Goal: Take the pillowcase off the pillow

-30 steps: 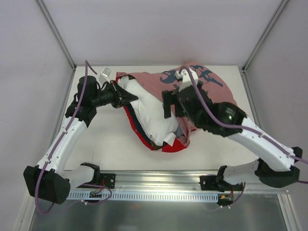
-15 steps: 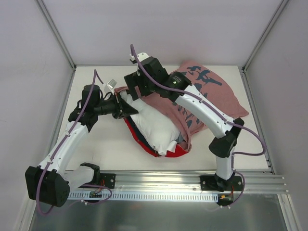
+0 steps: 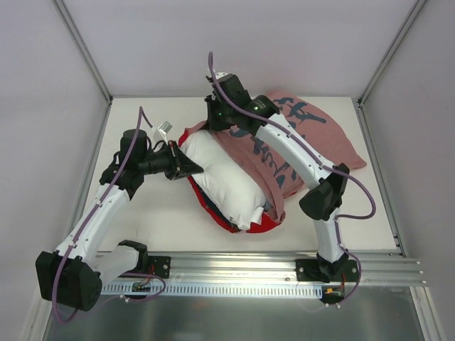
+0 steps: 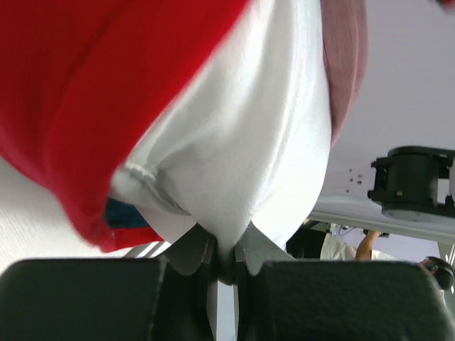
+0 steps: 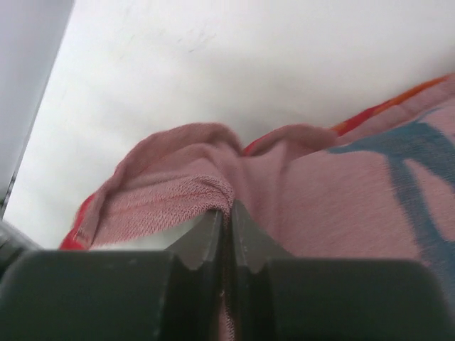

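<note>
The white pillow (image 3: 224,177) lies mid-table, its left half bare and its right half inside the dusty-pink pillowcase (image 3: 313,135). My left gripper (image 3: 195,168) is shut on the pillow's left corner; in the left wrist view a pinch of white pillow (image 4: 256,135) sits between the jaws of the left gripper (image 4: 226,245), beside the pillowcase's red edge (image 4: 85,92). My right gripper (image 3: 213,124) reaches over to the back-left rim of the opening. There the right gripper (image 5: 229,209) is shut on a fold of pink pillowcase (image 5: 320,192).
Grey enclosure walls (image 3: 78,64) surround the white table (image 3: 153,220) on three sides. The metal rail (image 3: 234,266) with both arm bases runs along the near edge. The right arm's elbow (image 3: 323,199) hangs over the pillowcase's near right part.
My right arm swung from the middle right to the pillowcase's back-left rim and shut on the pink cloth. About as much of the white pillow shows as before. The left gripper kept its grip.
</note>
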